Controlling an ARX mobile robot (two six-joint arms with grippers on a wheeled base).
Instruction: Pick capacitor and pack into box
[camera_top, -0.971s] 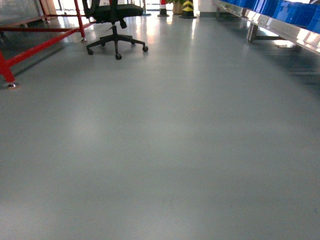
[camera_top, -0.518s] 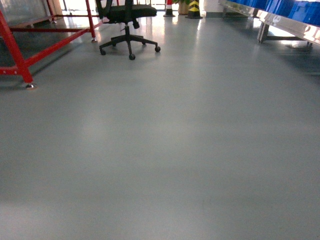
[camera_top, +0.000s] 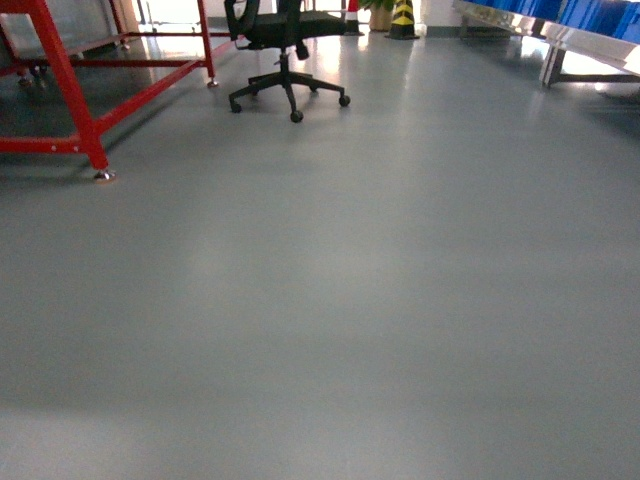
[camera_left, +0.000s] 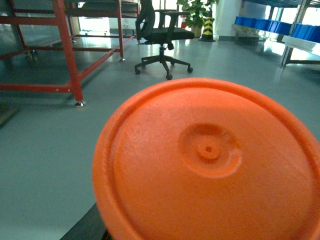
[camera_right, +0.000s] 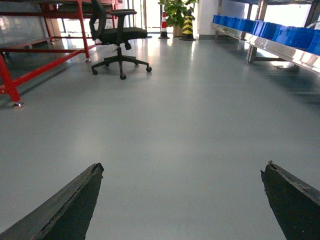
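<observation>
The only boxes in view are blue ones off on the right-hand shelf, so packing seems not begun. The right end effector (camera_right: 182, 200) is spread wide over bare grey floor (camera_top: 380, 300); an orange round plastic disc (camera_left: 210, 165) is held in the left end effector.

The right claw (camera_right: 182, 200) shows two dark grey, wedge-shaped fingers (camera_right: 65, 207) with rough, chipped edges, set wide apart.

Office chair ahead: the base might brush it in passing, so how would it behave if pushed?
The office chair would probably roll, not tip: it stands on a wide star base with casters. The floor looks smooth and glossy, so it may coast on. It likely swivels too, being on one central column.
</observation>
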